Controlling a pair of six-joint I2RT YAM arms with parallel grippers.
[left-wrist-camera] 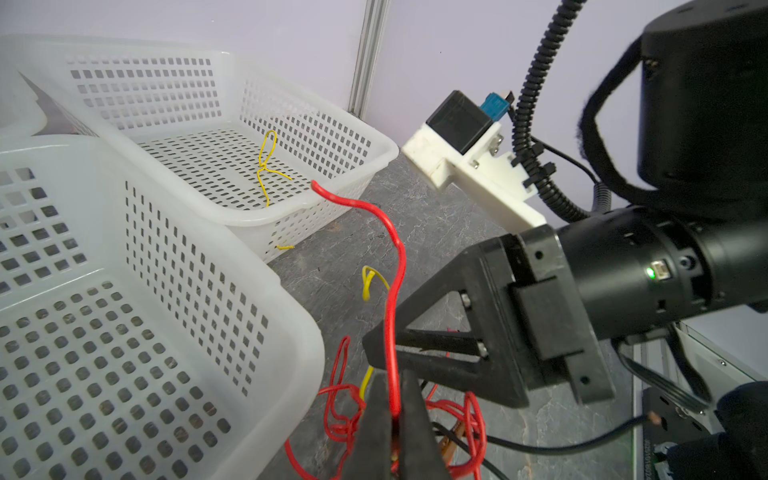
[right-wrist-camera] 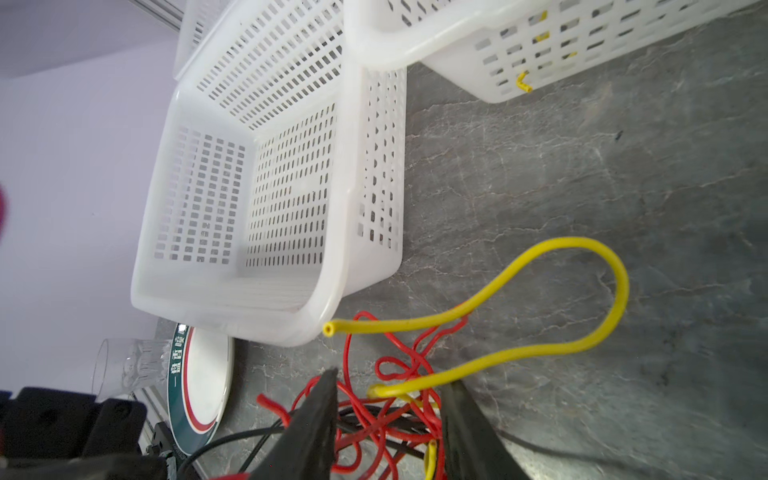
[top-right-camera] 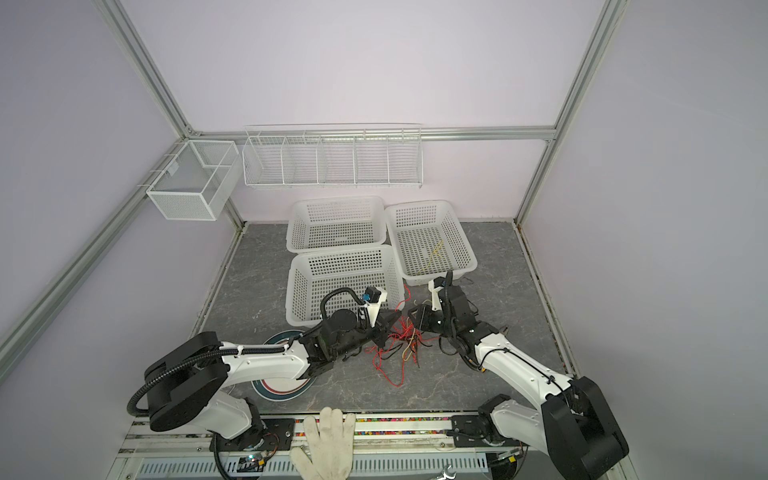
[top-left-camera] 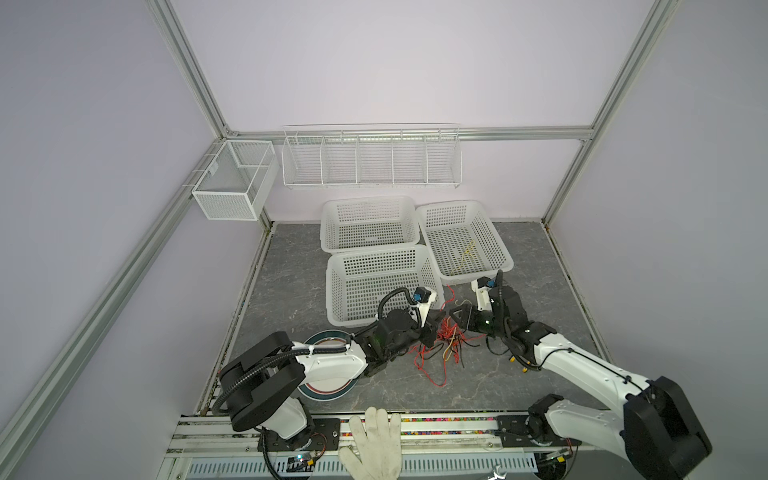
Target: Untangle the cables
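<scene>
Progress: early, by my judgement. One yellow cable (left-wrist-camera: pixel 263 168) lies alone in the far basket (left-wrist-camera: pixel 249 218). The other cables (top-left-camera: pixel 446 340) sit in a knot on the tabletop (top-left-camera: pixel 536 291) between my two arms, just beside the near basket (top-left-camera: pixel 378 249).

Left claw (left-wrist-camera: pixel 394 386) is clenched on a red strand (left-wrist-camera: pixel 401 257) that rises stiffly from the heap. Right claw (right-wrist-camera: pixel 392 380) is parted, straddling red and black strands and gripping nothing I can make out.

A yellow loop (right-wrist-camera: pixel 621 291) springs clear of the knot. The wires are thin, kinked and springy, mostly red. Most of the separating is yet to do.
</scene>
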